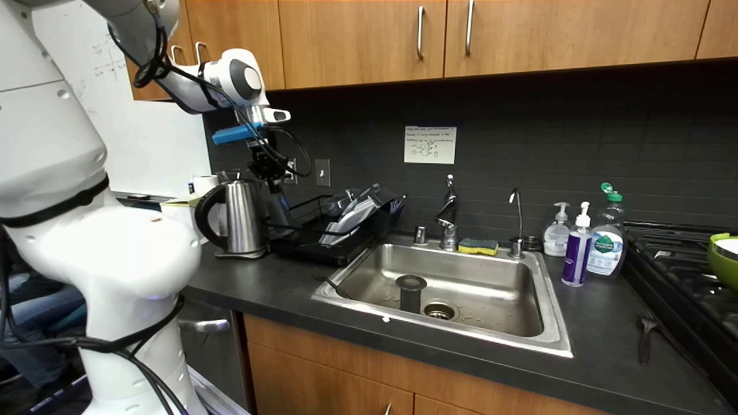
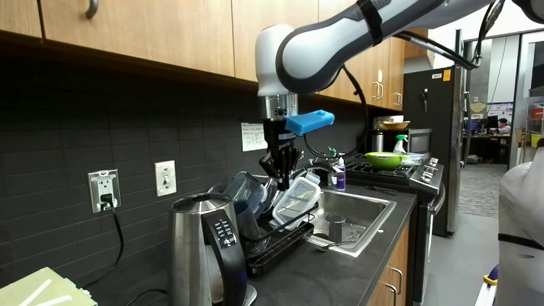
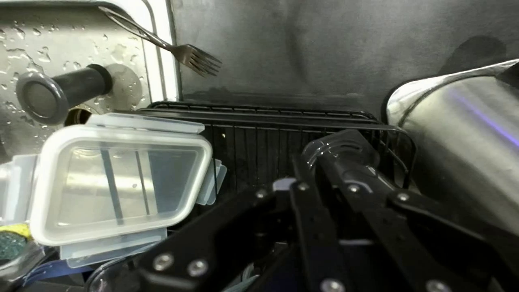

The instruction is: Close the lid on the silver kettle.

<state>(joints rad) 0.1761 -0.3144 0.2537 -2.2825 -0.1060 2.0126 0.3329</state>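
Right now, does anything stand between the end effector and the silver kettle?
Nothing visible does: in an exterior view, open air separates the end effector from the top of the silver kettle. The dish rack sits lower, beside the kettle.

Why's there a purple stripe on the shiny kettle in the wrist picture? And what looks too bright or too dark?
Wrist view: the purple stripe on the silver kettle looks like reflected light, though I can't tell from where; the sink rim glares white. Both exterior views: the wall is very dark just below the cabinets.
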